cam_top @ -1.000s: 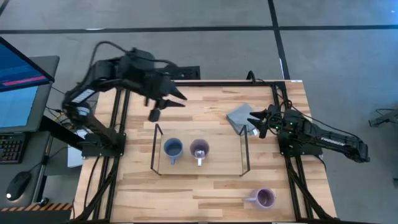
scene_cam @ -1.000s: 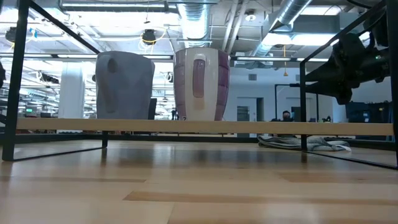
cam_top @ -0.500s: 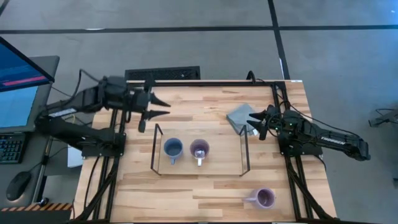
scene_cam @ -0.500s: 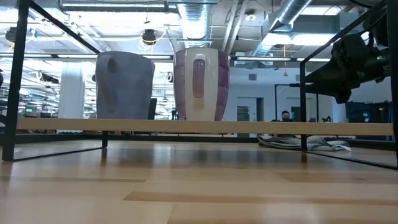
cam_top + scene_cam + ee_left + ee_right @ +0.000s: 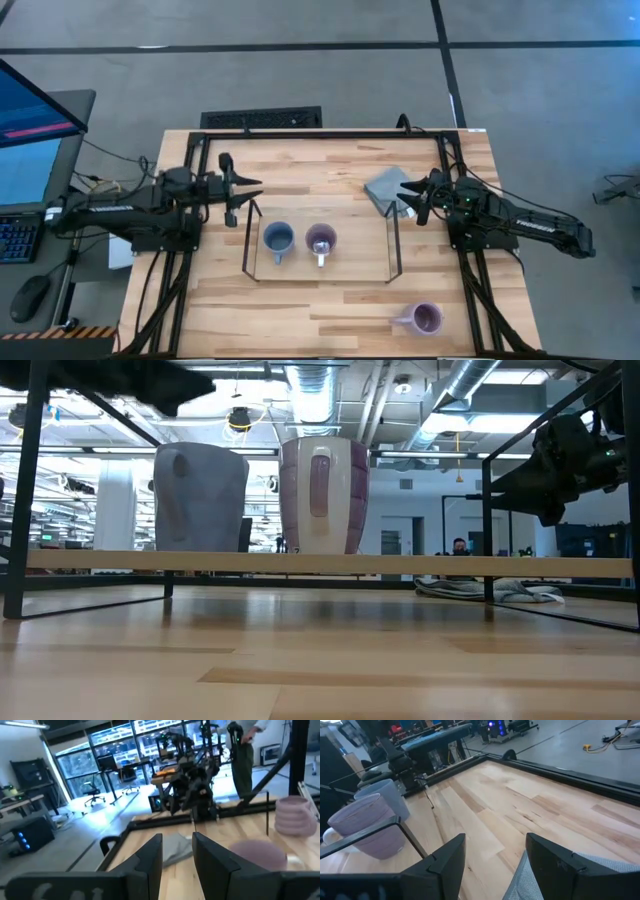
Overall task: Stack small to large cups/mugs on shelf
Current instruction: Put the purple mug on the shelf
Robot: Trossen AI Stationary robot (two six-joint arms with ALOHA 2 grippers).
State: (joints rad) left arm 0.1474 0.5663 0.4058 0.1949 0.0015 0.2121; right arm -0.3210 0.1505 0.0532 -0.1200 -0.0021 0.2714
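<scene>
While the right gripper (image 5: 408,195) hangs part open and empty over the grey cloth (image 5: 385,187) at centre right, the left gripper (image 5: 252,194) at centre left is parted, empty.

an open lab or workshop: exposed ceiling ducts (image 5: 330,390), office chairs (image 5: 92,800), rows of desks (image 5: 120,775), a monitor (image 5: 30,130) beside the table.
</scene>
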